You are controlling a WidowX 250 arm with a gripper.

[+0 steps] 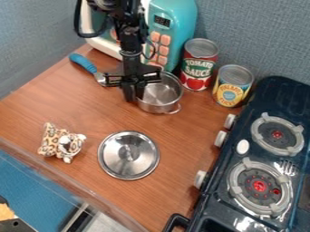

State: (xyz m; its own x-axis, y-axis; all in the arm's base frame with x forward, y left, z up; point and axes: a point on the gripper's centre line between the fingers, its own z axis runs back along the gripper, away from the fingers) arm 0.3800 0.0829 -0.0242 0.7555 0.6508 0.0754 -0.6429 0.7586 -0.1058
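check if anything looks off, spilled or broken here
Nothing looks spilled or broken. The leopard-print plush toy on the wooden counter seems out of place among cookware, and the metal lid lies near it, off the metal pot.

On the table (181, 136), the pot (162, 96) stands before the microwave (172, 20). To the left of the pot lies the utensil (84, 62), also before the microwave. To the right of the pot is the first can (199, 65); the second can (232, 87) stands right of this one, a little more to the front. The lid (128, 155) lies before the pot, and the toy (61, 143) is left of the lid. At the right is the stove (233, 217), with knobs (220, 138) along its left side.
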